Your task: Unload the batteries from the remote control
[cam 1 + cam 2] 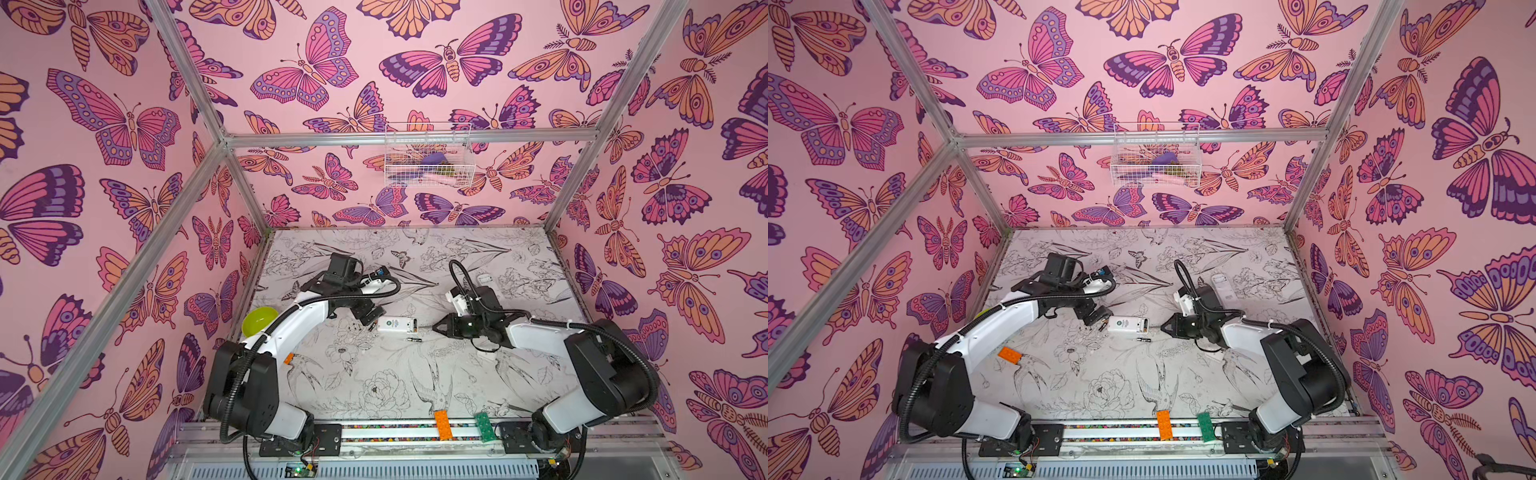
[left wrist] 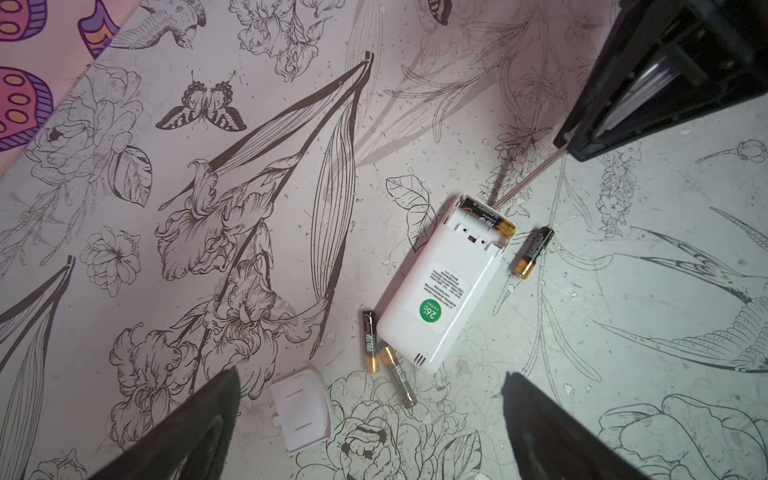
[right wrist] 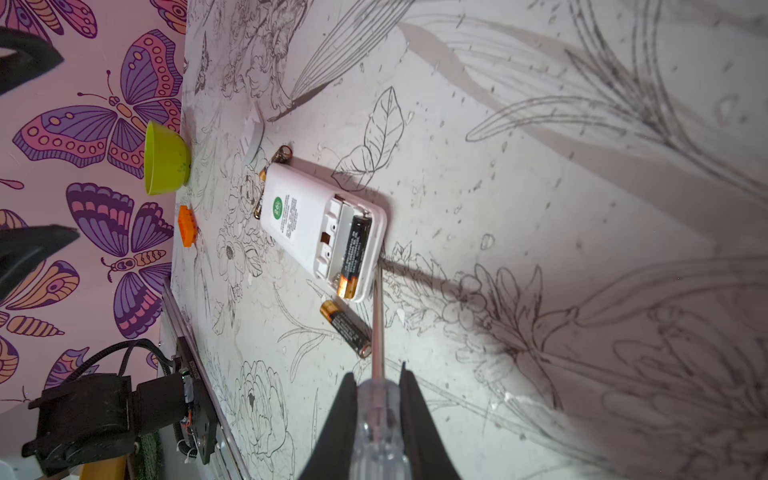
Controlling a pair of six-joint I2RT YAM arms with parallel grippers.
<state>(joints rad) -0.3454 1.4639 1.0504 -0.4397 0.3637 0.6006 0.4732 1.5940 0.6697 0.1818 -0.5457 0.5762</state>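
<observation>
Remote control (image 1: 397,324) lies back-up mid-worktop (image 1: 415,374), well clear of every edge. Its cover (image 2: 301,409) lies off, just beside the left fingers (image 2: 199,424), which stand wide above the remote's closed end. Right fingers (image 3: 419,428) are narrow, clamped on the clear-handled screwdriver (image 3: 376,415); its tip is at the rim of the open bay.

One battery (image 3: 353,253) sits in the bay. A second battery (image 2: 532,251) lies loose just beside that end, near the shaft. Two more batteries (image 2: 370,340) form a V at the closed end.

Green bowl (image 1: 259,321) at left edge, partly behind the left arm; orange brick (image 1: 1010,354) near. Wire basket (image 1: 428,156) on back wall, contents unclear. Another orange brick and a green one lie at the front rail (image 1: 395,432).
</observation>
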